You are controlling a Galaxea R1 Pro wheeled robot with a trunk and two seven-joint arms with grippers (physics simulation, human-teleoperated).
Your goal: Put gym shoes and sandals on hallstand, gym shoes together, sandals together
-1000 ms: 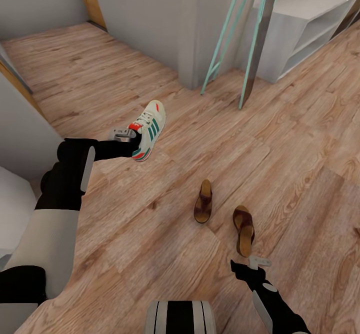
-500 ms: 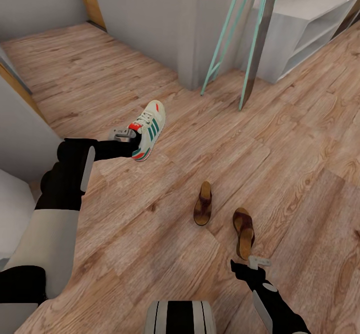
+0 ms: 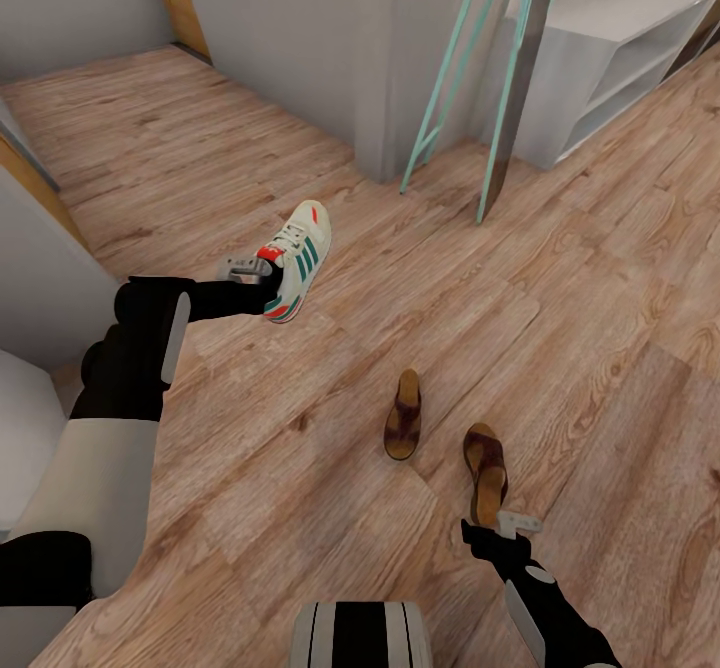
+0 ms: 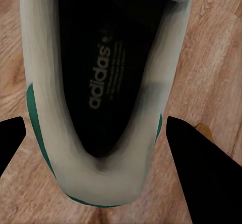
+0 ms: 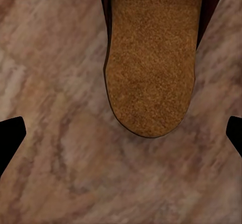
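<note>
Gym shoe [image 3: 296,258] left of sandals [image 3: 403,428]

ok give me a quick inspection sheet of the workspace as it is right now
surface: wood-grain plank floor, bare around the shoes.
job's things: one gym shoe at the left hand, whether lifted cannot be told; two sandals on the floor, one further out, the other just ahead of the right hand. Second gym shoe: nothing seen.
clutter: nothing seen.
hands: left hand at the shoe's heel, fingers either side of it, grip cannot be told; right hand open, heel end of the sandal between its fingertips.
cables: nothing seen.
surroundings: pale shelf unit at far right; teal ladder-like frame against a grey wall.
</note>
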